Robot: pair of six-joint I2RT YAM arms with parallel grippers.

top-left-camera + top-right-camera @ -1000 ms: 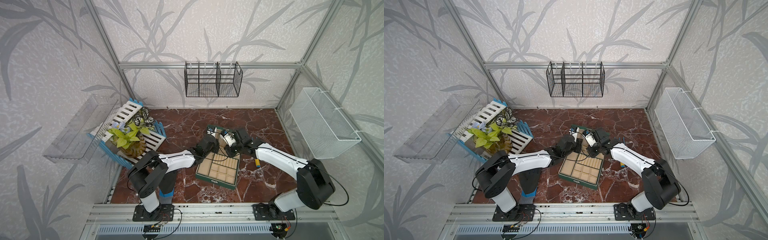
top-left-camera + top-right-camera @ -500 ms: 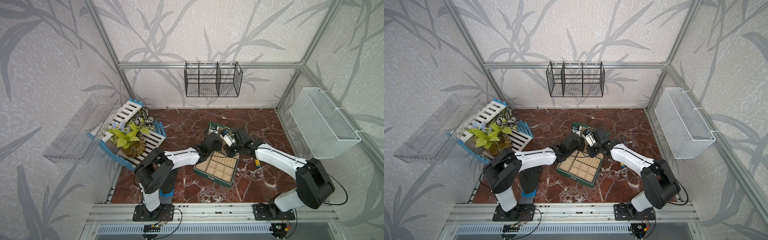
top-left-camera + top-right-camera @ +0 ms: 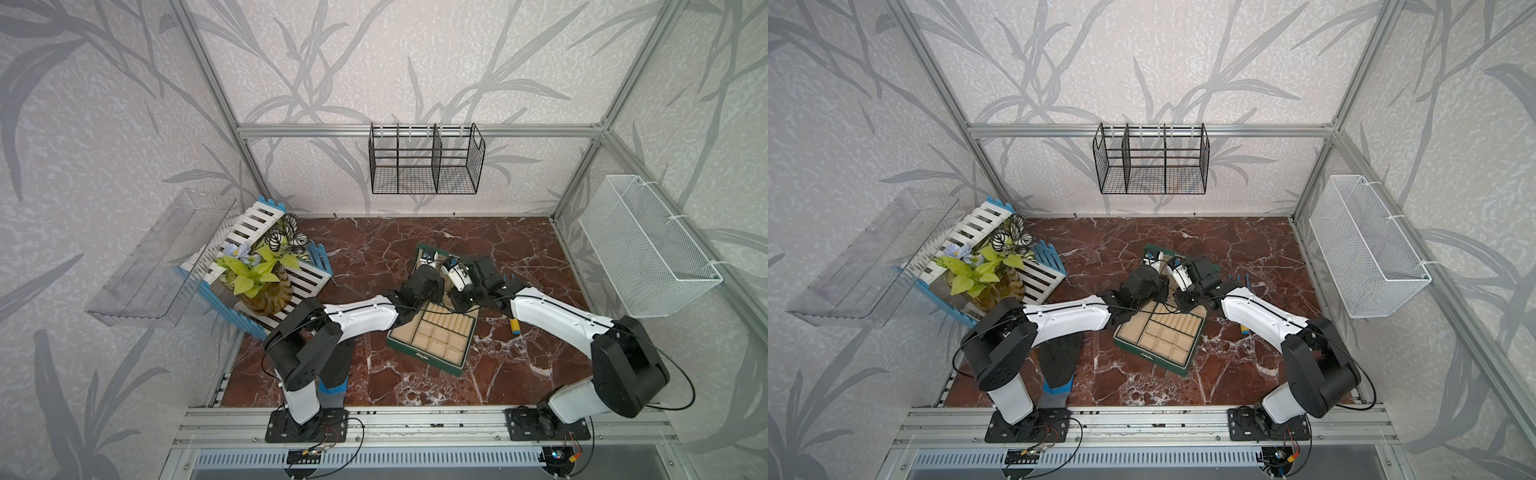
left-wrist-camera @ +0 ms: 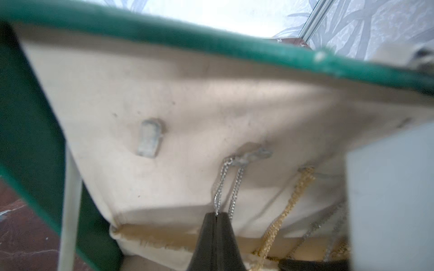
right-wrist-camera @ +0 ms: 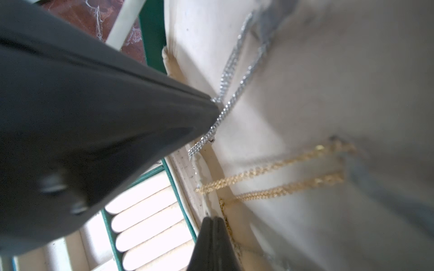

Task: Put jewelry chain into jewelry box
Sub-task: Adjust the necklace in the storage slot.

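The left pincer [image 4: 216, 220] clenches the silver chain [image 4: 237, 185], which loops over a lid hook [image 4: 253, 153] of the jewelry box [image 4: 164, 35] just above it, while the right pincer [image 5: 212, 226] is clenched alongside, so the next move likely calls for letting go without dragging the chain off.

In both top views you get bright, even, diffuse light. The arms throw only soft shade on the table [image 3: 519, 249], with no hard shadows or glare. The wide lens splays the frame posts [image 3: 216, 83] outward toward the corners.

Your left wrist view is soft throughout. The jewelry box [image 4: 164, 35] rim and the lid hook [image 4: 150, 137] are blurred, the silver chain [image 4: 234, 185] is slightly crisper, and the background above the rim is washed out white.

In the right wrist view the left claw [image 5: 212, 105] is a dark, unfocused mass, and the ring rolls [image 5: 145, 220] are blown out.
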